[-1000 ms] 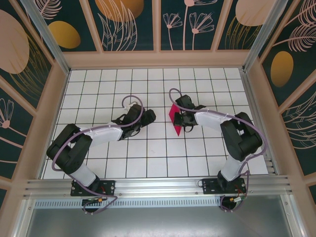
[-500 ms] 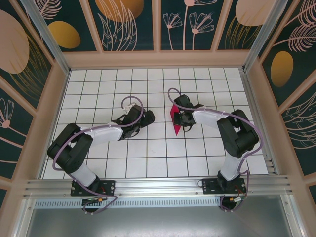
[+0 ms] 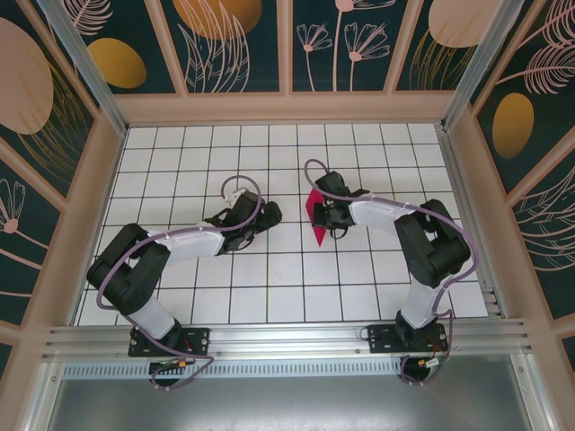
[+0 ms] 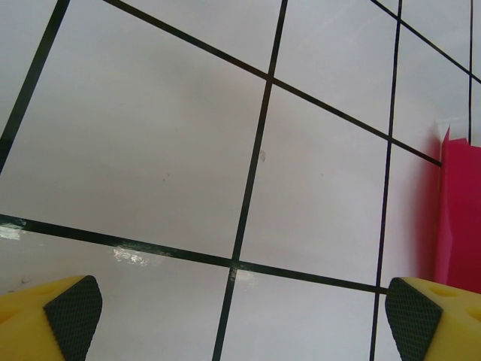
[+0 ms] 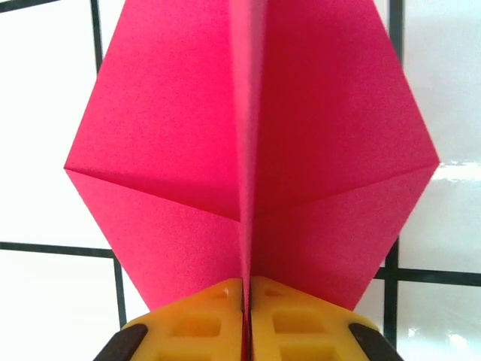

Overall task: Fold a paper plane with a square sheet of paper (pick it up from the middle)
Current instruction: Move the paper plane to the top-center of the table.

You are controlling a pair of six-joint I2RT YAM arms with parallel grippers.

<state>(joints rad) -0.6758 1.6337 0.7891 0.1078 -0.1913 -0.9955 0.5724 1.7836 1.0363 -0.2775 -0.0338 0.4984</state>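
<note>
The magenta-pink sheet of paper (image 3: 314, 214) is folded into a pointed paper plane shape with diagonal creases, and lies spread out near the table's middle. My right gripper (image 3: 329, 215) is shut on its centre crease. In the right wrist view the yellow fingers (image 5: 203, 323) meet at the right gripper (image 5: 246, 293), pinching the raised middle fold, and the paper (image 5: 173, 150) spreads out to both sides. My left gripper (image 3: 269, 213) hangs open low over bare tiles, a tile left of the paper. The left gripper (image 4: 240, 312) has nothing between its fingertips (image 4: 71, 310), and the paper's edge (image 4: 460, 218) shows at far right.
White floor tiles (image 3: 269, 278) with black grid lines cover the table. Wooden frame walls with patterned panels (image 3: 287, 108) close it in at the back and sides. An aluminium rail (image 3: 287, 341) runs along the near edge by the arm bases.
My right gripper has barely moved with the paper, which looks much the same from above. The left arm has barely moved and stays open.
</note>
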